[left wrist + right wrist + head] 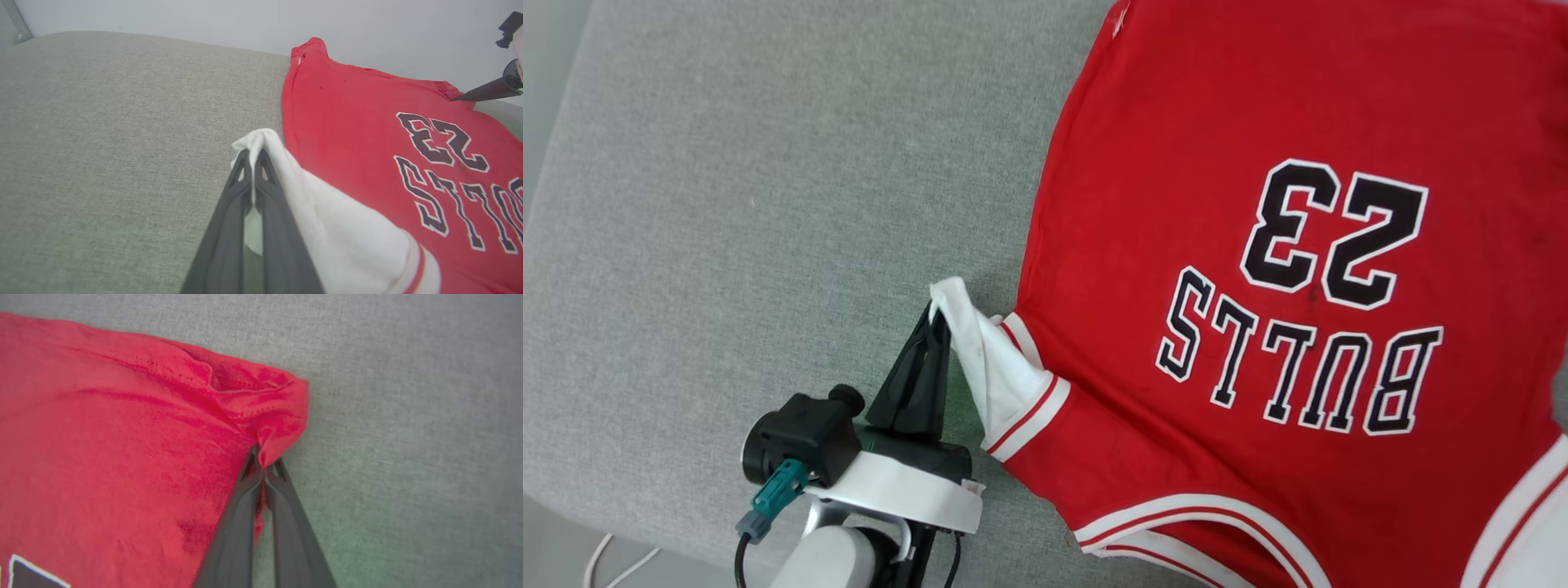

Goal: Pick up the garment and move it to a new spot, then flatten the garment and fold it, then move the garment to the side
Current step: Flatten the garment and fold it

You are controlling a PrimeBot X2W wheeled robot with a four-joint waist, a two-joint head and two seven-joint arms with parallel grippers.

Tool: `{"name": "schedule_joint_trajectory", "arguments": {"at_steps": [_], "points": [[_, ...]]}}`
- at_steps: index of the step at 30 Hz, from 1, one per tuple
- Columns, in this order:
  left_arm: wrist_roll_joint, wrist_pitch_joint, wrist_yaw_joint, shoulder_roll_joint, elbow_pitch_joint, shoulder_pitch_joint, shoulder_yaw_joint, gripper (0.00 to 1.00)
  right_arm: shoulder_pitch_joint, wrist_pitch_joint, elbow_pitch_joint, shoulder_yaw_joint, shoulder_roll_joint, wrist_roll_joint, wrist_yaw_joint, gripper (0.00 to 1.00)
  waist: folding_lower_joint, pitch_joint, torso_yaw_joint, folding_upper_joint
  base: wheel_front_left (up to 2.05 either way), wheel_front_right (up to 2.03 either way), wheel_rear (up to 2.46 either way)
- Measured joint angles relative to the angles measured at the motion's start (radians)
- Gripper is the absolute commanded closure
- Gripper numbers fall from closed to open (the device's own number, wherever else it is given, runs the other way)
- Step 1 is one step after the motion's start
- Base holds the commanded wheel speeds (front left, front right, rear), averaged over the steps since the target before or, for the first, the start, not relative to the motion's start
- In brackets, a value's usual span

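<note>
The garment (1258, 163), a red jersey, lies print side up on the grey cushion, with "BULLS 23" upside down in the head view. My left gripper (938, 314) is shut on the tip of its white sleeve (996, 367), which is lifted and pulled out to the left. In the left wrist view the fingers (265, 196) pinch the sleeve (347, 228) at its end. My right gripper (263, 459) is shut on the bunched red hem corner (282, 412) of the garment (122, 437). One of its dark fingers (482, 93) shows at the garment's far corner.
The grey fabric surface (727, 204) spreads wide to the left of the jersey; its left edge (556, 147) drops off to a pale floor. White cables (613, 563) lie at the lower left. A pale wall (204, 16) stands behind the cushion.
</note>
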State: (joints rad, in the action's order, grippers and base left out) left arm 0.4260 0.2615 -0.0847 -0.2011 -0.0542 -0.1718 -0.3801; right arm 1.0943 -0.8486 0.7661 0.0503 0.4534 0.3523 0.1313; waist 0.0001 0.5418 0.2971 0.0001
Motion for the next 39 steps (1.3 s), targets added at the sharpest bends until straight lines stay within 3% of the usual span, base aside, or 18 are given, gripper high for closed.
{"name": "schedule_joint_trajectory", "arguments": {"at_steps": [8,14,23,29,33,39], "points": [[0.019,-0.004,-0.007,-0.030,0.058,0.065,0.029,1.00,-0.107,0.034,-0.095,0.065,0.055,0.012,0.000,1.00,-0.0001,-0.129,-0.038,0.0000,0.00,0.00,0.00],[0.030,-0.032,-0.030,-0.067,0.077,0.124,0.050,1.00,-0.282,0.029,-0.220,0.078,0.099,0.061,0.000,1.00,-0.0001,-0.234,-0.097,0.0000,0.00,0.00,0.00],[0.056,-0.079,-0.067,-0.123,0.073,0.229,0.093,1.00,-0.672,0.011,-0.473,-0.058,0.105,0.106,0.000,1.00,-0.0003,-0.368,-0.220,0.0000,0.00,0.00,0.00],[0.080,-0.108,-0.078,-0.146,0.063,0.288,0.105,1.00,-0.968,-0.009,-0.656,-0.197,0.008,0.092,0.000,1.00,-0.0004,-0.434,-0.305,0.0000,0.00,0.00,0.00],[0.089,-0.123,-0.083,-0.161,0.058,0.302,0.110,1.00,-1.149,-0.025,-0.749,-0.265,-0.096,0.075,0.000,1.00,-0.0004,-0.462,-0.351,0.0000,0.00,0.00,0.00],[0.098,-0.146,-0.087,-0.171,0.044,0.311,0.115,1.00,-1.309,-0.046,-0.788,-0.254,-0.222,0.060,0.000,1.00,-0.0004,-0.471,-0.394,0.0000,0.00,0.00,0.00]]}}
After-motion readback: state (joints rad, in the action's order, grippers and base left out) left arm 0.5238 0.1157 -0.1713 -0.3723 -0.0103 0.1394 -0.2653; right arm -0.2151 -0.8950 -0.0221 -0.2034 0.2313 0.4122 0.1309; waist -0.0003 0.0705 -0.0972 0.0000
